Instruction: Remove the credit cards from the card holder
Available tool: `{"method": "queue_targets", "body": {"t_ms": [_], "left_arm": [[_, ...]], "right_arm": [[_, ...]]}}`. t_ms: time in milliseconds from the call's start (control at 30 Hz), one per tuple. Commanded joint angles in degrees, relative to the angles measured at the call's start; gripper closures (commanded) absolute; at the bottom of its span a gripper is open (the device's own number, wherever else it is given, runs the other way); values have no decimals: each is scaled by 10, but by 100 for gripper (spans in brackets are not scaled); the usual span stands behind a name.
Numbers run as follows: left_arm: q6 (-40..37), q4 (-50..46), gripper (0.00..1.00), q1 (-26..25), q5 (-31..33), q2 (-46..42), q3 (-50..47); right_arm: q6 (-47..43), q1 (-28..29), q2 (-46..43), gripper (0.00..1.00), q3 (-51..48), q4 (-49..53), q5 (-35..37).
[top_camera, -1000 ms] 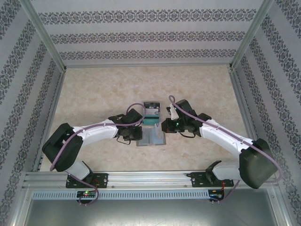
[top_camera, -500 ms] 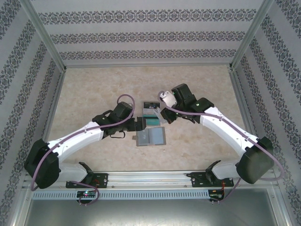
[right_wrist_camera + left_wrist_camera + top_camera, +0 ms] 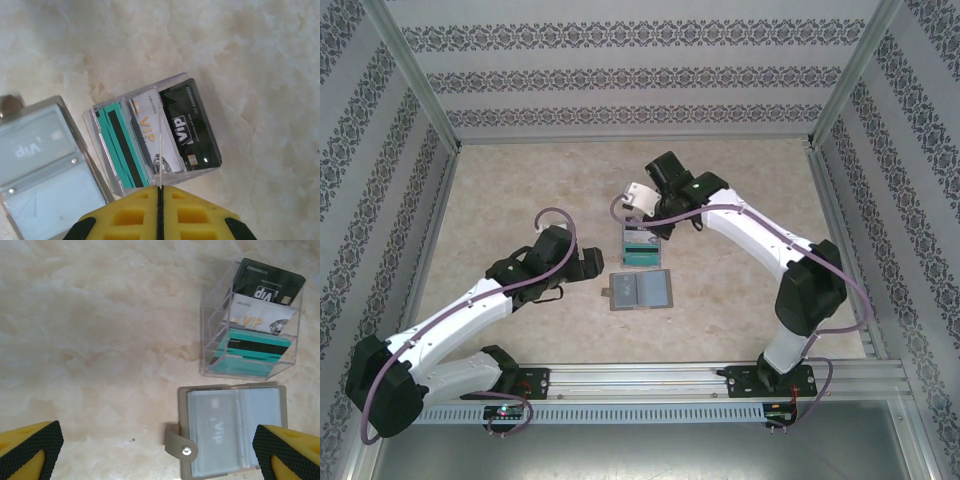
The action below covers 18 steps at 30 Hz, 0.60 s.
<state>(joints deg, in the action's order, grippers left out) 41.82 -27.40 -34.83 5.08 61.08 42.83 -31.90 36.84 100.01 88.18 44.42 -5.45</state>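
Under R claw (image 3: 160, 190), VIP-marked cards (image 3: 150, 135), clear rack (image 3: 104, 150)

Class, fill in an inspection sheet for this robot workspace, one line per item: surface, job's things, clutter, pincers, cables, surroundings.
Surface: beige marbled tabletop, flat.
Job's things: card holder lies open near the arms, with VIP lettering showing through one pocket. Black, white and teal credit cards stand in a clear tiered stand just beyond it.
Clutter: nothing seen.
Pincers: left pincer open, at the holder's left side. Right pincer shut above the stand, with a thin pale edge in line with its seam, too thin to identify.
Cables: a purple cable runs along each arm.
Surroundings: patterned walls; metal frame rail at the near edge.
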Motion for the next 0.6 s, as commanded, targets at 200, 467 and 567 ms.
{"method": "queue_targets", "body": {"t_ms": [200,467,567], "left_arm": [[22,-32,0,10,24,-21,-12],[24,-33,0,13,24,-29,-18],[26,-33,0,14,22,-30,-20]], "right_arm": [[-50,16,64,100,43,12,40],[-52,12,77,100,35,2,32],[-51,12,83,100,33,0,27]]}}
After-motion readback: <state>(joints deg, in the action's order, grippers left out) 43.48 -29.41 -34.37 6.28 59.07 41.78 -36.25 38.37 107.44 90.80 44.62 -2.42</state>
